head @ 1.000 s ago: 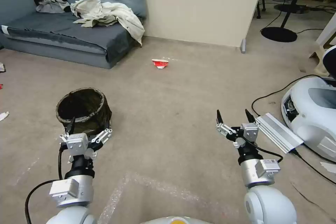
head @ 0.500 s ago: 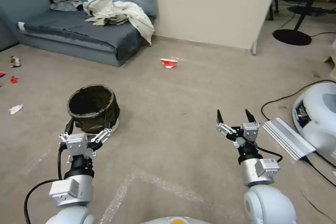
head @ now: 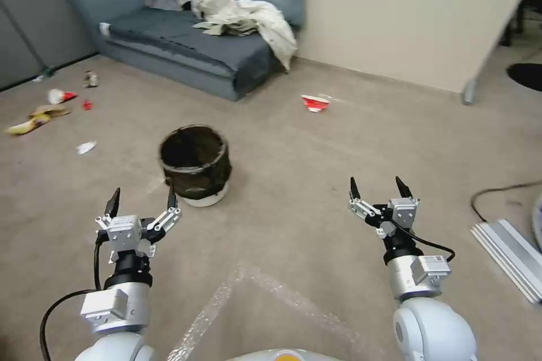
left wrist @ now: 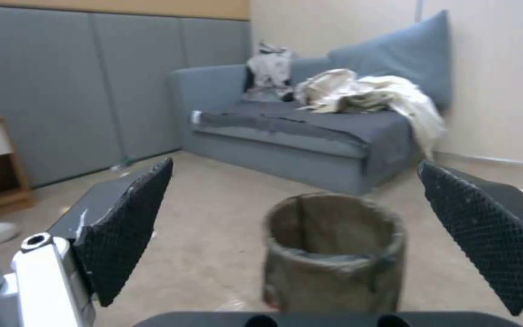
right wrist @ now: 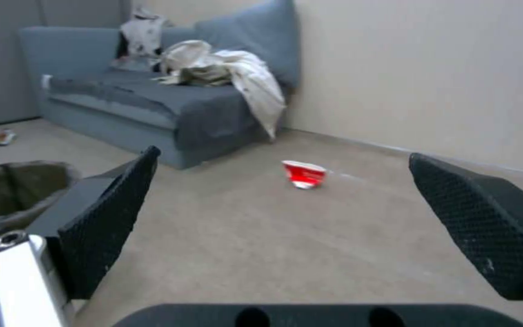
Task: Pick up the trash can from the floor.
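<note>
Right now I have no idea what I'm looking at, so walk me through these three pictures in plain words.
This is a two-armed robot on wheels. One picture comes from a camera on its head, looking down at its own arms. The other two come from cameras on its wrists, so the dark padded fingers frame each of those pictures.

The left claw and the right claw are both open and hold nothing.

On the carpet floor stands the trash can, upright, lined with a dark bag, just ahead of the left claw and not touching it. Farther off lies a crushed red cup, and scraps of litter lie off to the left. A blue sofa with crumpled cloth stands by the wall.
</note>
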{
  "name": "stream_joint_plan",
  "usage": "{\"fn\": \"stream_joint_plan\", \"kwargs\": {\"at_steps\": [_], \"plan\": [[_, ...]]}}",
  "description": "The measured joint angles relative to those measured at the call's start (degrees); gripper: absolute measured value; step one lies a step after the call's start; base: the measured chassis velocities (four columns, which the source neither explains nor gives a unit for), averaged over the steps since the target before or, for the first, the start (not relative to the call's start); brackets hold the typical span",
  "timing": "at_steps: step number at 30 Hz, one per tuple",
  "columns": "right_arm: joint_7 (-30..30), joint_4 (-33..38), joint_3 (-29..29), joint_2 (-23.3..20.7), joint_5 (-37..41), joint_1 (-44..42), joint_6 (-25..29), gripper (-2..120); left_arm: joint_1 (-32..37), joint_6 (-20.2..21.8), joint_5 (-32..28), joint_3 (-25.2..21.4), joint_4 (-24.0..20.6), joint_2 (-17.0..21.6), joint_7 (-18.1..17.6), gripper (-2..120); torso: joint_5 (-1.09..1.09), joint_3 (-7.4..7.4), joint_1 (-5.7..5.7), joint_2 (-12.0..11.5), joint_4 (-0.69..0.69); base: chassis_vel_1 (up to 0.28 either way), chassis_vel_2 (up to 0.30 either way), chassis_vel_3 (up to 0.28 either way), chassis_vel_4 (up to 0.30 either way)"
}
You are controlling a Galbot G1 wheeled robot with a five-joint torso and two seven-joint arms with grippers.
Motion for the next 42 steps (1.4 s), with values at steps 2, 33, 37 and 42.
{"fn": "stream_joint_plan", "kwargs": {"at_steps": [2, 33, 37, 42], "plan": [[0.0, 0.0, 0.0, 0.0, 0.0, 0.0, 0.0, 100, -0.1, -0.6, 0.0, 0.1, 0.2, 0.0, -0.4, 100, 0.00, 0.00, 0.00, 0.0, 0.00, 0.094, 0.082, 0.081, 0.090], [-0.3, -1.1, -0.3, 0.1, -0.3, 0.2, 0.8, 100, -0.4, 1.4, 0.8, -0.5, -0.1, 0.0, -4.6, 100, 0.00, 0.00, 0.00, 0.0, -0.02, -0.088, 0.097, 0.097, -0.086], [-0.3, -1.3, -0.3, 0.1, -0.5, 0.2, 0.9, 100, -1.3, 3.4, -0.7, -1.7, 0.0, 0.7, -4.6, 100, 0.00, 0.00, 0.00, 0.0, -0.02, -0.134, 0.152, 0.146, -0.162], [-0.3, -1.5, -0.3, 0.1, -0.7, 0.1, 0.9, 100, -3.0, 5.6, -3.4, -4.2, 1.0, 2.1, -4.6, 100, -0.02, 0.00, -0.01, 0.0, -0.01, -0.151, 0.159, 0.134, -0.165]]}}
